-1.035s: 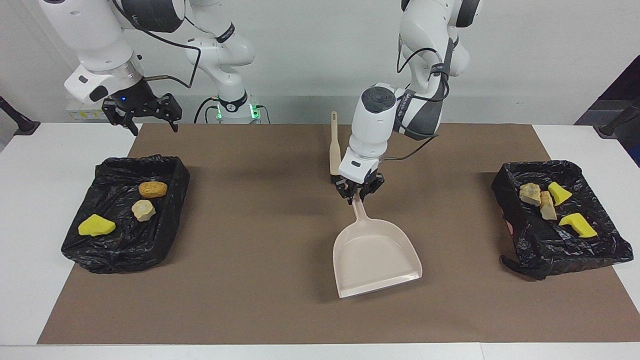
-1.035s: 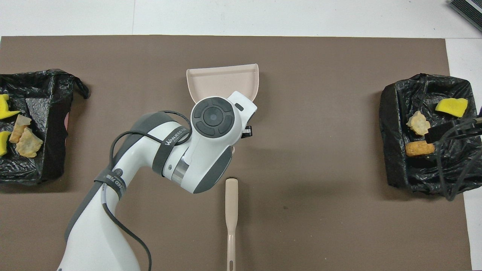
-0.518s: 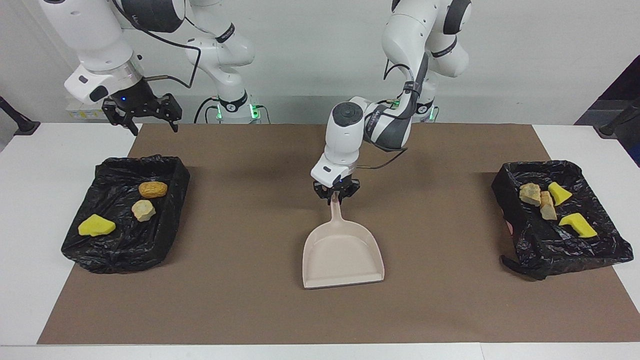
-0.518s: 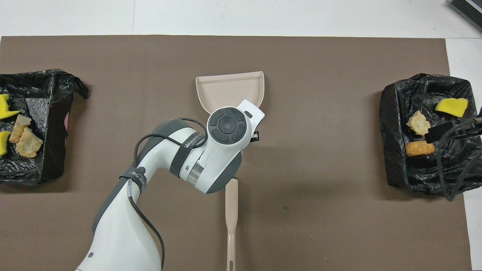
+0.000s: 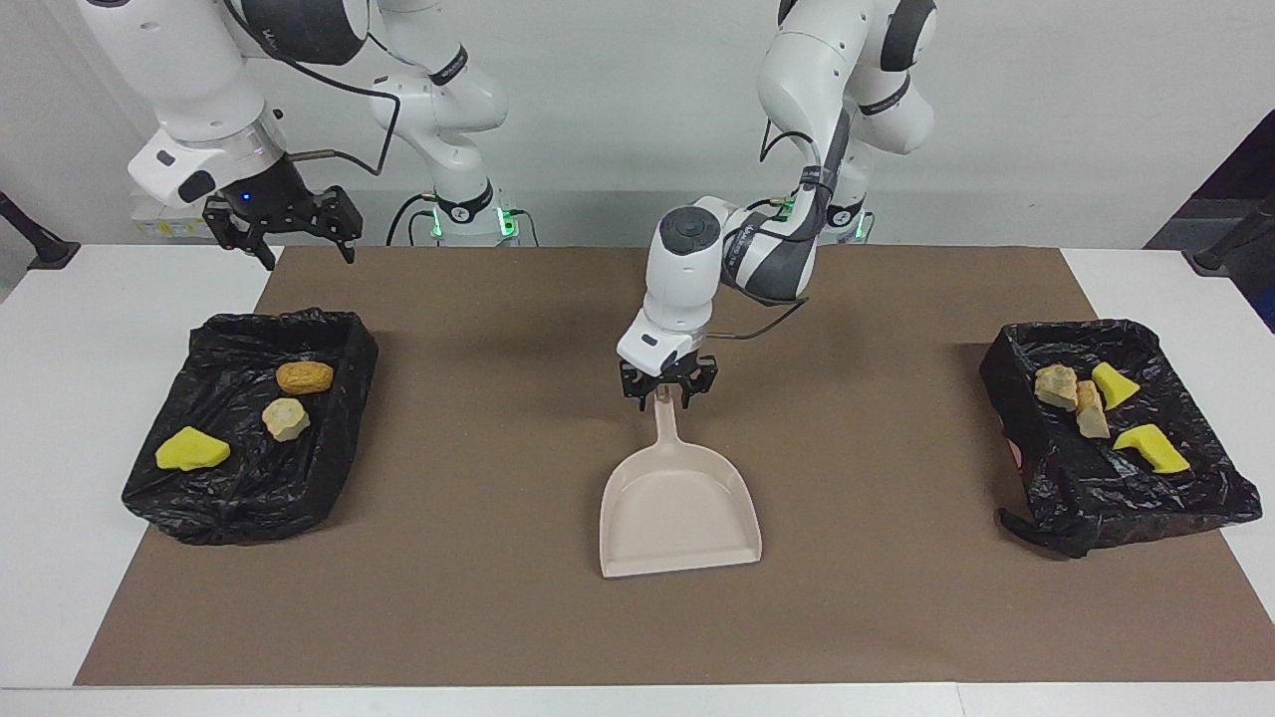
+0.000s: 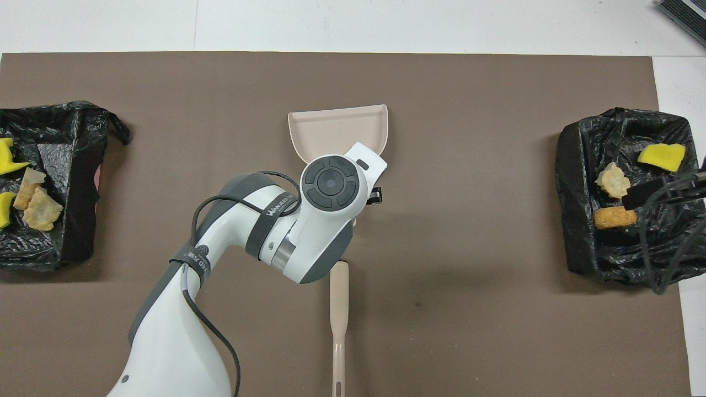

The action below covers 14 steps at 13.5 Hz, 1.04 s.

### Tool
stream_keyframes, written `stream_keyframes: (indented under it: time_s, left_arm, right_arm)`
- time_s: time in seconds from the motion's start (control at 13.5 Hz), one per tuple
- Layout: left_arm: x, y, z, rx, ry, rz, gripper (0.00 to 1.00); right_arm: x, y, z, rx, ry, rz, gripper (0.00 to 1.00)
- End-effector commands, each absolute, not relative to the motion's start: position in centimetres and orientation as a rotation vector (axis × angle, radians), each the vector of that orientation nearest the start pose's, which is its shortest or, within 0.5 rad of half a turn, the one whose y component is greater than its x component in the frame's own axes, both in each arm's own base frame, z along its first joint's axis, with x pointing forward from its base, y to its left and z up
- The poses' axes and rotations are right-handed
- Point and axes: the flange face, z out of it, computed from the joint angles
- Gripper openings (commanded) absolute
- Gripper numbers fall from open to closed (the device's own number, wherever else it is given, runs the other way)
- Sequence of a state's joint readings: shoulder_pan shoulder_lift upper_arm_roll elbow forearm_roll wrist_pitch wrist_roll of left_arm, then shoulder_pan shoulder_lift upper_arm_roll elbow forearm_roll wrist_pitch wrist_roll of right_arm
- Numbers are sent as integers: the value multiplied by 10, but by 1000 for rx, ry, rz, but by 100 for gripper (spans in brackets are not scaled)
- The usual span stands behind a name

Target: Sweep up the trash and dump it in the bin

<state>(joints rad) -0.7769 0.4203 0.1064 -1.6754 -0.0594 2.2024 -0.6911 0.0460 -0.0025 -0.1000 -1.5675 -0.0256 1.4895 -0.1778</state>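
Observation:
The beige dustpan (image 5: pixel 677 508) lies flat and empty in the middle of the brown mat; it also shows in the overhead view (image 6: pixel 336 129). My left gripper (image 5: pixel 665 390) is low over the top of its handle, open, one finger on each side. The trash lies in the two black-lined bins. A yellow chunk (image 5: pixel 191 449), a tan lump (image 5: pixel 286 418) and a brown lump (image 5: pixel 304 376) are in the bin (image 5: pixel 249 498) at the right arm's end. Several pieces (image 5: pixel 1091 410) are in the bin (image 5: pixel 1096 498) at the left arm's end. My right gripper (image 5: pixel 282 227) waits open, high over the mat's corner.
A beige stick-like handle (image 6: pixel 338 320) lies on the mat nearer to the robots than the dustpan; my left arm hides it in the facing view. The brown mat (image 5: pixel 498 617) covers most of the white table.
My left arm carried the dustpan toward the right arm's end and set it flat at mid-mat. Its fingers have since spread off the handle. The right arm has not moved.

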Motion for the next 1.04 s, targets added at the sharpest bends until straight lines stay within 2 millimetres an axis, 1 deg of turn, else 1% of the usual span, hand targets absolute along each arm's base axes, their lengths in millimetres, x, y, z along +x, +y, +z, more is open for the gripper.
stream_keyframes:
  time_s: [0.0,0.15,0.22,0.3,0.37,0.44,0.52,0.67,0.74,0.81,0.89,0.96]
  left_arm:
    - [524,-402,419,-3222,-83,-109,100]
    - [524,-395,431,-3208,-81,-110,100]
    - [525,-390,443,-3206,-77,-140,100]
    - [528,-375,459,-3206,-84,-157,100]
    - [528,-361,477,-3204,-50,-146,100]
    - [524,-343,504,-3209,-2,-144,100]
    - [524,-313,529,-3204,31,-127,100]
    - [522,-266,563,-3196,121,-96,100]
    - [527,-239,572,-3194,130,-94,100]
    - [529,-218,578,-3189,140,-71,100]
    - [533,-188,581,-3180,168,-37,100]
    - [532,-161,593,-3176,237,-32,100]
  right_arm:
    - [540,-32,625,-3139,-206,135,100]
    - [540,-32,625,-3139,-206,135,100]
    - [540,-32,625,-3139,-206,135,100]
    - [540,-32,625,-3139,-206,135,100]
    - [540,-32,625,-3139,-206,135,100]
    - [540,-32,625,-3139,-206,135,100]
    - [540,-32,625,-3139,-206,135,100]
    - [540,-32,625,-3139,-206,135,100]
    - [540,-32,625,-3139,-206,135,100]
    - [540,-32,625,-3139,-206,135,100]
    - [540,-32,625,-3139,-206,135,100]
    - [540,-32,625,-3139,-206,135,100]
